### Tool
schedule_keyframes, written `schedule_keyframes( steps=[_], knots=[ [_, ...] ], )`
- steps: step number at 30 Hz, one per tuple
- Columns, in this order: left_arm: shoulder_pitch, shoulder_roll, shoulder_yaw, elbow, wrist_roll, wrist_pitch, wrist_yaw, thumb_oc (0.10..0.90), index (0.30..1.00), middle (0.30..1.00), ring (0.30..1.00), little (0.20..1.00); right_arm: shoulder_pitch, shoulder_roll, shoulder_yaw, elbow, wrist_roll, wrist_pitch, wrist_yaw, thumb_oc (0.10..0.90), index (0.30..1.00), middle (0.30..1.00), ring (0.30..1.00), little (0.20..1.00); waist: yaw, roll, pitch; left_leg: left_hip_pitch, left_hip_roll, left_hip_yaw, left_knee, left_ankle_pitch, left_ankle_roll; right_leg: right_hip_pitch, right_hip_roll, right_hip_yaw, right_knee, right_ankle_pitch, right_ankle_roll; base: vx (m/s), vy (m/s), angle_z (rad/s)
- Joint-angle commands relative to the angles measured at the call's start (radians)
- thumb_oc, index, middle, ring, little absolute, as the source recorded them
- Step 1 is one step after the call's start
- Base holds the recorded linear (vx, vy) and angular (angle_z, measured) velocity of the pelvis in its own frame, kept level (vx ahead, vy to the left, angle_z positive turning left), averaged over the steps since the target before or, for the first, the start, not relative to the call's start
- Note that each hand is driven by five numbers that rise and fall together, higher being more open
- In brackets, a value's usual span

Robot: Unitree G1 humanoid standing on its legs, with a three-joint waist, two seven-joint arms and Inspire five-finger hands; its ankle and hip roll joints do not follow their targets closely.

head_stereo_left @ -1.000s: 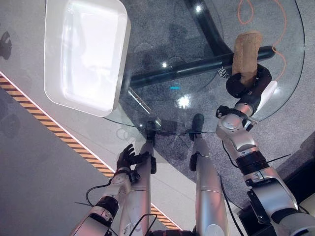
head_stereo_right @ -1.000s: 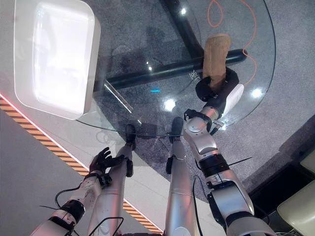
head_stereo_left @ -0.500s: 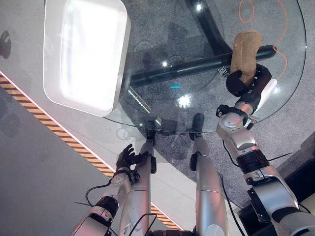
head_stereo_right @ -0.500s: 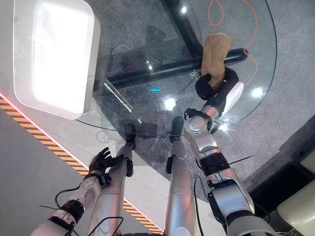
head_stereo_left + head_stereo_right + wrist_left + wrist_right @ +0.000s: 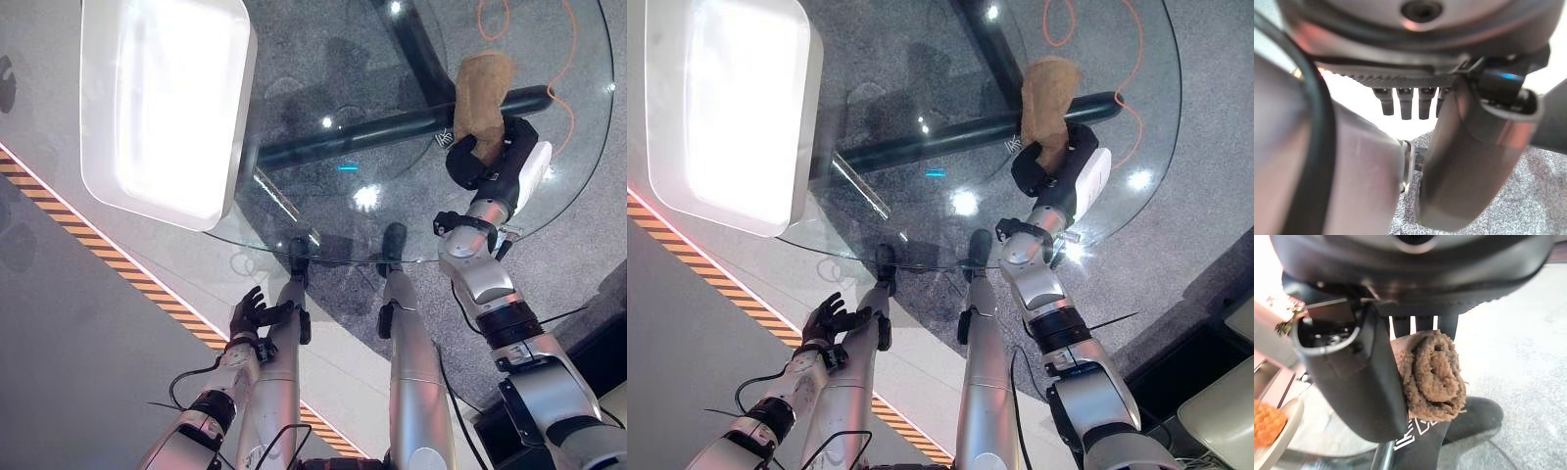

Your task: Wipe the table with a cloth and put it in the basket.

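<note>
The right hand (image 5: 495,162) was clenched round the brown cloth (image 5: 480,93), fingers (image 5: 1422,323) and thumb pinching its near end over the right side of the round glass bench (image 5: 392,220). In the right wrist view the cloth showed as a tight roll wedged between the thumb and the row of fingers. From the head views the free part stood out past the hand, so its long axis ran roughly in line with the forearm, pointing away from the robot toward the far rim of the bench. Whether the far end lay flat on the glass or hung just above it could not be told.

The white basket (image 5: 162,103) sat at the left end of the bench, well apart from the cloth, with most of the glass between them (the dark frame under the glass crosses that same stretch). The coming move therefore seemed to turn on a sweep leftward across the robot's front, the roll travelling broadside to its own long axis.

The left hand (image 5: 250,313) hung beside the body, about level with the bench top, its fingers relaxed and holding nothing. It looked nearer the basket, yet the right hand had the cloth.
</note>
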Motion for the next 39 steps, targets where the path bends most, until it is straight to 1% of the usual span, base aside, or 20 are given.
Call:
schedule_keyframes(
  steps=[1, 4, 9, 13, 20, 25, 29, 30, 31, 34, 35, 39],
  knots=[
    [0.119, -0.086, -0.043, 0.000, 0.000, 0.009, 0.014, 0.800, 0.900, 0.900, 0.900, 0.900, -0.001, 0.047, 0.168, -0.154, -0.038, -0.031, 0.176, 0.100, 0.300, 0.300, 0.300, 0.200, 0.015, 0.030, -0.009, -0.063, -0.079, 0.018, 0.042, 0.000, 0.045, -0.030, 0.037, -0.032, 0.020, 0.004, 0.005, 0.00, -0.003, 0.04],
    [0.118, -0.084, -0.044, -0.009, 0.003, 0.012, 0.019, 0.800, 0.900, 0.900, 0.900, 0.900, 0.011, 0.069, 0.211, -0.165, -0.070, -0.026, 0.234, 0.100, 0.300, 0.300, 0.300, 0.200, 0.017, 0.031, -0.009, -0.065, -0.080, 0.019, 0.045, -0.002, 0.046, -0.031, 0.033, -0.037, 0.021, 0.003, 0.006, 0.00, -0.010, 0.05],
    [0.112, -0.085, -0.053, -0.013, -0.002, 0.012, 0.020, 0.800, 0.900, 0.900, 0.900, 0.900, 0.003, 0.087, 0.266, -0.166, -0.075, -0.034, 0.296, 0.100, 0.300, 0.300, 0.300, 0.200, 0.019, 0.036, -0.009, -0.073, -0.077, 0.023, 0.054, -0.002, 0.045, -0.039, 0.029, -0.047, 0.030, -0.004, 0.006, 0.00, 0.001, 0.05],
    [0.108, -0.083, -0.063, -0.011, -0.004, 0.013, 0.014, 0.800, 0.900, 0.900, 0.900, 0.900, -0.012, 0.100, 0.305, -0.170, -0.060, -0.048, 0.318, 0.100, 0.300, 0.300, 0.300, 0.200, 0.023, 0.041, -0.009, -0.085, -0.075, 0.024, 0.071, -0.004, 0.041, -0.050, 0.027, -0.052, 0.044, -0.009, 0.005, 0.00, 0.000, 0.00],
    [0.099, -0.087, -0.077, -0.026, -0.009, 0.011, 0.026, 0.800, 0.900, 0.900, 0.900, 0.900, -0.028, 0.114, 0.345, -0.176, -0.075, -0.032, 0.345, 0.100, 0.300, 0.300, 0.300, 0.200, 0.026, 0.050, -0.009, -0.097, -0.073, 0.026, 0.081, -0.007, 0.041, -0.064, 0.023, -0.056, 0.056, -0.014, 0.003, 0.00, 0.000, 0.02],
    [0.094, -0.086, -0.079, -0.031, -0.012, 0.017, 0.029, 0.800, 0.900, 0.900, 0.900, 0.900, -0.032, 0.122, 0.373, -0.173, -0.088, -0.019, 0.390, 0.100, 0.300, 0.300, 0.300, 0.200, 0.028, 0.053, -0.009, -0.103, -0.073, 0.027, 0.091, -0.009, 0.042, -0.073, 0.024, -0.057, 0.068, -0.017, 0.002, 0.00, 0.000, 0.00],
    [0.093, -0.085, -0.080, -0.033, -0.006, 0.022, 0.030, 0.800, 0.900, 0.900, 0.900, 0.900, -0.037, 0.115, 0.404, -0.175, -0.111, -0.015, 0.484, 0.100, 0.300, 0.300, 0.300, 0.200, 0.031, 0.054, -0.009, -0.105, -0.072, 0.028, 0.093, -0.009, 0.042, -0.075, 0.022, -0.060, 0.069, -0.017, 0.002, 0.00, 0.000, 0.00],
    [0.092, -0.081, -0.081, -0.036, -0.007, 0.026, 0.031, 0.800, 0.900, 0.900, 0.900, 0.900, -0.043, 0.109, 0.420, -0.181, -0.116, -0.011, 0.559, 0.100, 0.300, 0.300, 0.300, 0.200, 0.032, 0.054, -0.009, -0.106, -0.073, 0.027, 0.094, -0.009, 0.042, -0.077, 0.022, -0.061, 0.071, -0.017, 0.002, 0.00, -0.016, 0.04],
    [0.090, -0.079, -0.082, -0.036, -0.007, 0.028, 0.031, 0.800, 0.900, 0.900, 0.900, 0.900, -0.045, 0.107, 0.432, -0.188, -0.121, -0.004, 0.581, 0.100, 0.300, 0.300, 0.300, 0.200, 0.032, 0.053, -0.009, -0.107, -0.072, 0.028, 0.096, -0.009, 0.042, -0.077, 0.021, -0.063, 0.073, -0.018, 0.003, 0.00, -0.021, 0.05],
    [0.086, -0.064, -0.076, -0.038, -0.008, 0.042, 0.021, 0.800, 0.900, 0.900, 0.900, 0.900, -0.060, 0.085, 0.457, -0.206, -0.109, -0.003, 0.626, 0.100, 0.300, 0.300, 0.300, 0.200, 0.034, 0.051, -0.009, -0.110, -0.069, 0.031, 0.103, -0.009, 0.041, -0.080, 0.020, -0.065, 0.079, -0.019, 0.003, 0.00, -0.011, 0.02],
    [0.086, -0.063, -0.075, -0.038, -0.008, 0.042, 0.020, 0.800, 0.900, 0.900, 0.900, 0.900, -0.062, 0.083, 0.458, -0.208, -0.107, -0.003, 0.626, 0.100, 0.300, 0.300, 0.300, 0.200, 0.034, 0.051, -0.009, -0.111, -0.069, 0.031, 0.104, -0.009, 0.041, -0.080, 0.020, -0.065, 0.079, -0.019, 0.003, 0.00, -0.012, 0.04],
    [0.084, -0.051, -0.075, -0.042, -0.012, 0.049, 0.018, 0.800, 0.900, 0.900, 0.900, 0.900, -0.073, 0.063, 0.463, -0.220, -0.092, -0.026, 0.656, 0.100, 0.300, 0.300, 0.300, 0.200, 0.037, 0.048, -0.009, -0.114, -0.067, 0.031, 0.109, -0.011, 0.040, -0.083, 0.020, -0.065, 0.084, -0.020, 0.005, 0.00, -0.016, 0.07]
  ],
)
